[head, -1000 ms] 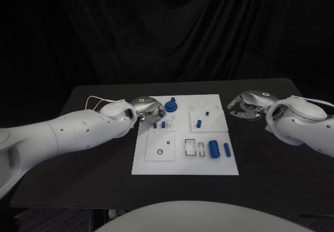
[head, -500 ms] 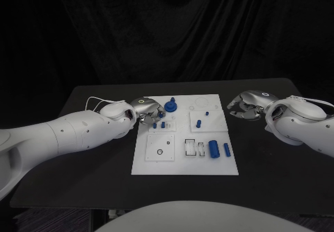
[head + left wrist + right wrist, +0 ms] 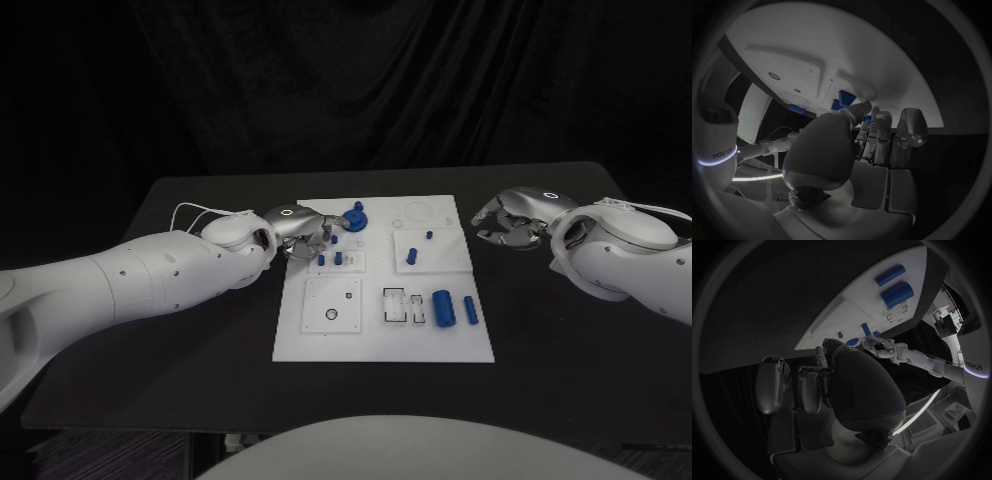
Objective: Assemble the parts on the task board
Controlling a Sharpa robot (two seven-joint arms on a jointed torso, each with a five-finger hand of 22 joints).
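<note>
The table (image 3: 188, 330) is black, and the white board (image 3: 382, 335) lies flat in the middle of it, its long side running away from the robot.

The left arm (image 3: 130, 285) reaches in to the board's far left corner. The left hand (image 3: 300, 232) hangs over that corner with its fingers (image 3: 879, 131) lying side by side and bent down toward the board. Small blue parts show just past the fingertips in the left wrist view; whether the fingers touch or pinch one cannot be told.

The right arm (image 3: 635, 260) stops short of the board. The right hand (image 3: 508, 222) sits just beside the board's far right edge, over the table, fingers curled in with nothing visible in them.

On the board, a blue knob (image 3: 355, 219) stands near the far edge, just beside the left hand. Two short pegs (image 3: 329, 259) stand upright in an oblong plate at the left, close below the left hand. A peg (image 3: 411, 255) and a smaller one (image 3: 430, 237) stand in the plate to the right. Nearer the robot, a thick cylinder (image 3: 444, 309) and a thin rod (image 3: 470, 310) lie side by side, next to two open slots (image 3: 394, 305).
</note>
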